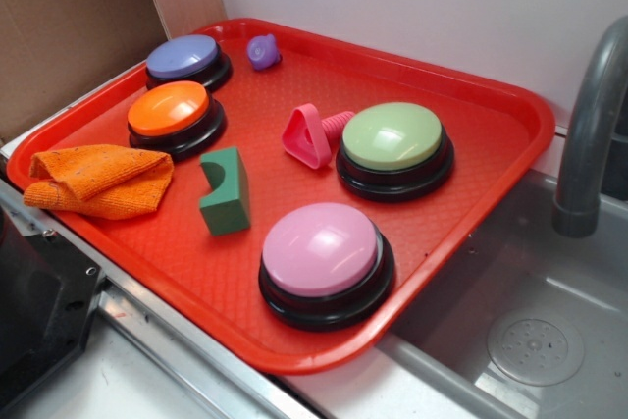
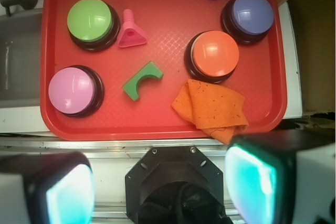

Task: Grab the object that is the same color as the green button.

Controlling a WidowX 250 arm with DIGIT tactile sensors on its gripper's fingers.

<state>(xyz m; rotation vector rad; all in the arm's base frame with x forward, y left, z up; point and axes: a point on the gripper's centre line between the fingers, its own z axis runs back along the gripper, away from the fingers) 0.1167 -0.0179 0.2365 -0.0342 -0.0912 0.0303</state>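
In the exterior view, the green block [image 1: 225, 193] stood on the red tray [image 1: 491, 159], between the orange cloth [image 1: 98, 180] and the pink button [image 1: 321, 250], near the green button [image 1: 392, 137]. In the wrist view, the gripper [image 2: 157, 187] hung apart, well short of the block.

The notched block [image 1: 225, 192] lies on the tray [image 1: 491, 159], between four buttons, beside the cloth [image 1: 98, 180].

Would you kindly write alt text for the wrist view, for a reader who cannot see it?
A red tray seen from above holds a small green notched block at its centre, among green, pink, orange and purple domed buttons. The end effector hangs open at the near edge, holding nothing.
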